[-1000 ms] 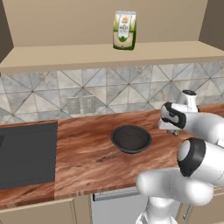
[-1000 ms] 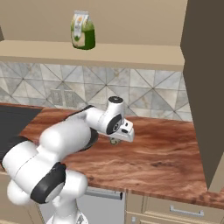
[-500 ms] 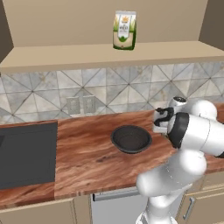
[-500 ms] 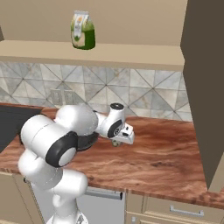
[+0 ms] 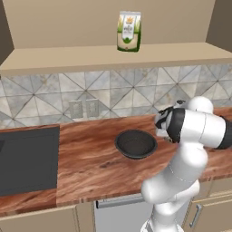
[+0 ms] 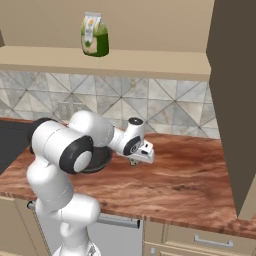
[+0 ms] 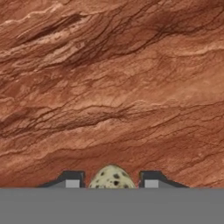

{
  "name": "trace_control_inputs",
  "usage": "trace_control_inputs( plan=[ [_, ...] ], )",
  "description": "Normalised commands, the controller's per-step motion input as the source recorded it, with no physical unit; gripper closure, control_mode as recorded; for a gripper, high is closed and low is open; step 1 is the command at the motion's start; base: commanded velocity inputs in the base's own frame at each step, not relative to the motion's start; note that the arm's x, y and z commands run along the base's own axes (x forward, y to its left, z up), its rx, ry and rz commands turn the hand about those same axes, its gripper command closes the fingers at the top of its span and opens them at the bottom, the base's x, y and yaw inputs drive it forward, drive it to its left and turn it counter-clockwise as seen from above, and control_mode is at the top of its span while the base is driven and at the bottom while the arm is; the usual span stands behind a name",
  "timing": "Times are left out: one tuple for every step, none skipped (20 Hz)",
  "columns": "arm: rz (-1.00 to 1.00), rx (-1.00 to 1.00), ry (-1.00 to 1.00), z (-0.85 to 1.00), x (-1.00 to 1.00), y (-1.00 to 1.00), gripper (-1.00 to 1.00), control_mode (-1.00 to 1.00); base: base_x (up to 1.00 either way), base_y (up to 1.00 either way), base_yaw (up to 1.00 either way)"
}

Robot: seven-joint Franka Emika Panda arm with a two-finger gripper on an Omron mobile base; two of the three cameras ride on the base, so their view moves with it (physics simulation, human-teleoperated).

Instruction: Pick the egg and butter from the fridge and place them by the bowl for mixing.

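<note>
A speckled egg (image 7: pixel 111 177) sits between my gripper's (image 7: pixel 111 180) two dark fingertips (image 7: pixel 72 180), which are shut on it just above the red-brown wooden counter (image 7: pixel 109 87). In the right base view the gripper (image 6: pixel 133 161) points down at the counter, close to the right of the black bowl (image 6: pixel 100 159). In the left base view the bowl (image 5: pixel 136 144) stands mid-counter, with my hand (image 5: pixel 161 123) at its right rim and the fingers hidden behind the arm. The fridge and the butter are out of view.
A green-and-white bag (image 5: pixel 129 31) stands on the shelf above the tiled backsplash. A black cooktop (image 5: pixel 27 158) fills the counter's left end. A tall brown cabinet side (image 6: pixel 235 100) bounds the counter on the right. Wall outlets (image 5: pixel 85 108) sit behind the bowl.
The arm has swung, keeping the gripper and egg at about the same spot by the bowl's right side. The bowl and the bag have stayed put.
</note>
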Motion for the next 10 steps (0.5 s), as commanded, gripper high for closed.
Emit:
trace_control_inputs(
  plan=[
    [0.00,0.00,0.00,0.00,0.00,0.00,-1.00,-1.00,0.00,0.00,0.00],
    [0.00,0.00,0.00,0.00,0.00,0.00,-1.00,-1.00,0.00,0.00,0.00],
    [0.00,0.00,0.00,0.00,0.00,0.00,-1.00,-1.00,0.00,0.00,0.00],
    [0.02,0.00,0.00,0.00,0.00,0.00,-1.00,-1.00,0.00,0.00,0.00],
    [0.04,0.00,0.00,0.07,0.00,0.00,-1.00,-1.00,0.00,0.00,0.00],
    [0.03,0.00,0.00,0.18,0.00,0.06,-1.00,-1.00,0.00,0.00,0.00],
    [0.02,0.00,0.00,0.26,0.00,0.14,-1.00,-1.00,0.00,0.00,0.00],
    [0.01,0.00,0.00,0.39,-0.09,0.04,-1.00,-1.00,0.00,0.00,0.00],
    [0.03,0.00,-0.01,0.46,-0.34,0.00,-1.00,-1.00,0.00,0.00,0.00],
    [0.03,0.00,-0.05,0.45,-0.45,0.00,-1.00,-1.00,0.00,0.00,0.00]
  ],
)
